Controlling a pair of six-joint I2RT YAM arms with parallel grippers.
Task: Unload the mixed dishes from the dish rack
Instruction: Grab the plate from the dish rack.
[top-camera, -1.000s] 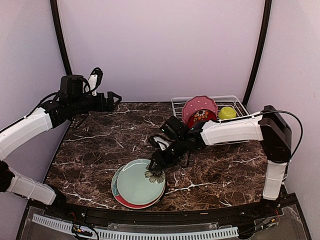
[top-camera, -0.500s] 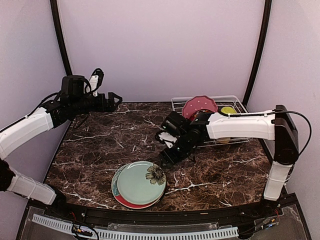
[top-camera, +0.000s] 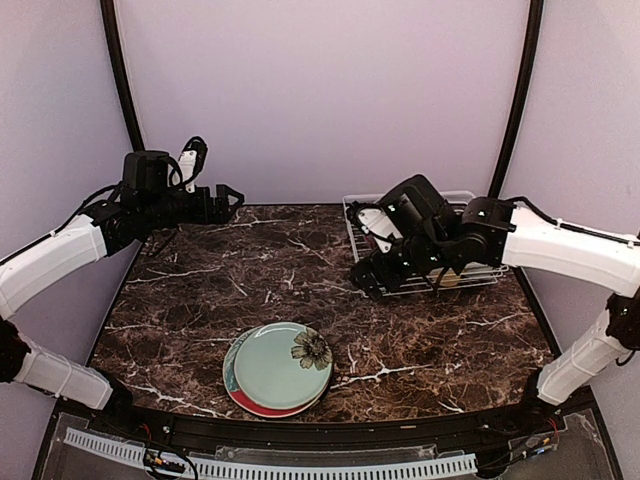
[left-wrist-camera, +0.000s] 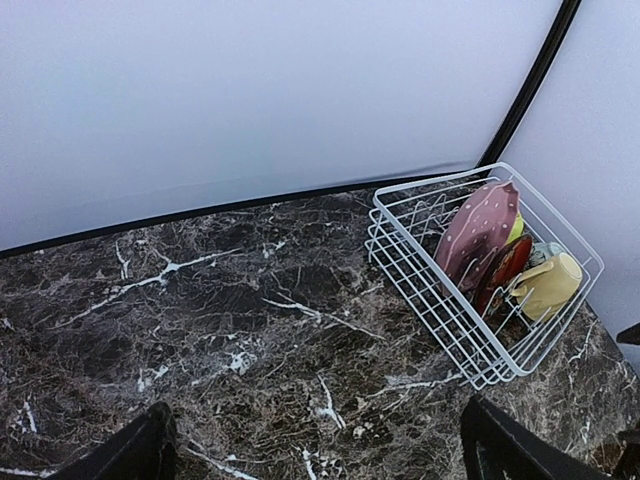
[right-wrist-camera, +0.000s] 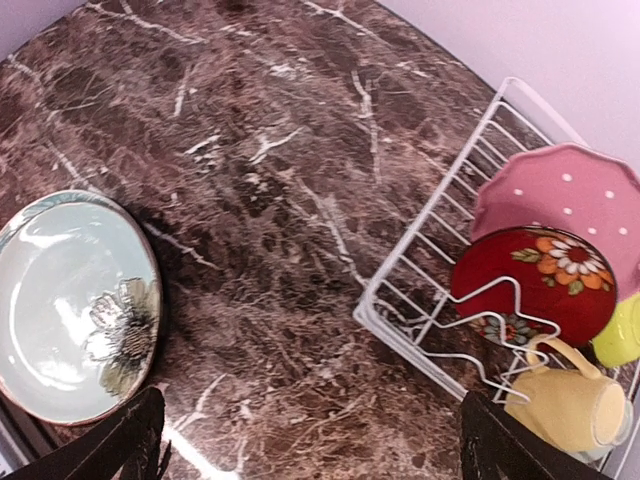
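Nearest my bases, a pale teal round plate with a dark flower (top-camera: 280, 365) lies flat on the dark marble bench (top-camera: 200, 290). It sits on a red round plate (top-camera: 243, 398) whose rim peeks out underneath. Both are already out of the rack.

Beyond them my right fingers (top-camera: 368, 278) hang over the bench, spread as wide as they go with nothing between them. Just past them, toward the back right corner, stands the white wire dish rack (top-camera: 470, 197).

My right wrist view shows what is left inside. A red floral plate (right-wrist-camera: 535, 285) stands on edge at the front. A pink scalloped plate with white dots (right-wrist-camera: 560, 200) stands close behind it and rises above it. A pale yellow mug (right-wrist-camera: 570, 405) lies on its side beside them, and a lime-green bowl (right-wrist-camera: 620, 335) peeks in at the edge.

Both plates turn their faces toward my right fingers, with their rims running upward. I judge the grip has to come down over a top rim, pinching across the plate's thickness.

Farthest off, my left fingers (top-camera: 232, 196) hover at the back left, equally wide and empty, well apart from the rack. The right arm is plainly the nearer one.
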